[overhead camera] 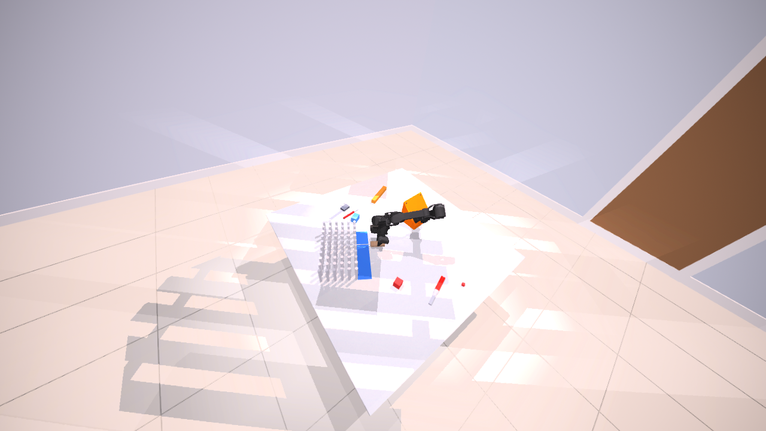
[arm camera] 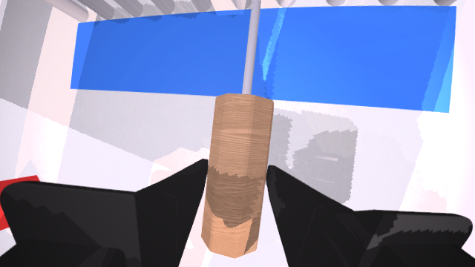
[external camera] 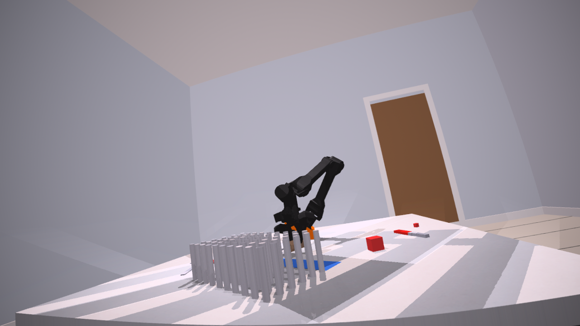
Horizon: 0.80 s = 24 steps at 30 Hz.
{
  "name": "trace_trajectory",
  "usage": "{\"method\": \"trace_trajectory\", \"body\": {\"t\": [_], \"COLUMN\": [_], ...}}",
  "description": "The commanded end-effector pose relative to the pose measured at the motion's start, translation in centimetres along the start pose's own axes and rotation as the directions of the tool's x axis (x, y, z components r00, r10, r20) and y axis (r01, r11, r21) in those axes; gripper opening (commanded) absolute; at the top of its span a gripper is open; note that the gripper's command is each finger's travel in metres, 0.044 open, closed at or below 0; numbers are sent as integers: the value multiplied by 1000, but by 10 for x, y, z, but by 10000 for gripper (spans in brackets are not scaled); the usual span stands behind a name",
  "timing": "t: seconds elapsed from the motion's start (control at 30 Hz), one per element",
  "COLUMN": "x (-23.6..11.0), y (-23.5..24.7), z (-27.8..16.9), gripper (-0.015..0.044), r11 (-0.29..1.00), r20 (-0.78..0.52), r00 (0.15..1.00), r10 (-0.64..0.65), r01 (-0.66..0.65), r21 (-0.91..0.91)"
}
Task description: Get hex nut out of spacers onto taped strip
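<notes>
1. In the wrist view, the gripper point(arm camera: 236, 174) is clenched on the wooden handle point(arm camera: 237, 167) of a tool, one black finger point(arm camera: 178, 193) pressed to each side of it.
2. The handle is faceted, plain wood; no brand, label or writing can be read on it or on anything else.
3. A thin grey rod point(arm camera: 249, 48) runs from the handle's far end, crossing over the blue strip point(arm camera: 167, 52).
4. Beyond the strip stand the spacers point(arm camera: 111, 7), only their bases showing at the top edge of the wrist view; the rod runs off that edge toward them.
5. The nut cannot be made out in any view; it may be hidden among the spacers point(external camera: 251, 259), which all stand upright in the exterior view.
6. Off to the side on the table point(external camera: 446, 279) lie a red cube point(external camera: 374, 243) and a red-and-grey stick point(external camera: 410, 232), well apart from the field.
7. The arm sits on its orange base point(overhead camera: 413, 208).
</notes>
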State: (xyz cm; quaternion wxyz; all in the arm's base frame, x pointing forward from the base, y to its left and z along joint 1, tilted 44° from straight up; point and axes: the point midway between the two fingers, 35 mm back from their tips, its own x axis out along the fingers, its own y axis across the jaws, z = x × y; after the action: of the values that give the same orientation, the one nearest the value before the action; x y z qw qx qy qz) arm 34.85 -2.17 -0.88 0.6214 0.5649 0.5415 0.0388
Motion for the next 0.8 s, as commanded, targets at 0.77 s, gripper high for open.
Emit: {"method": "trace_trajectory", "body": {"t": [0.77], "x": [5], "y": [2], "z": [18], "gripper": [0], "r11": [1000], "r20": [2], "r00": [1000], "r10": [6], "r01": [-5], "r21": [-8]}}
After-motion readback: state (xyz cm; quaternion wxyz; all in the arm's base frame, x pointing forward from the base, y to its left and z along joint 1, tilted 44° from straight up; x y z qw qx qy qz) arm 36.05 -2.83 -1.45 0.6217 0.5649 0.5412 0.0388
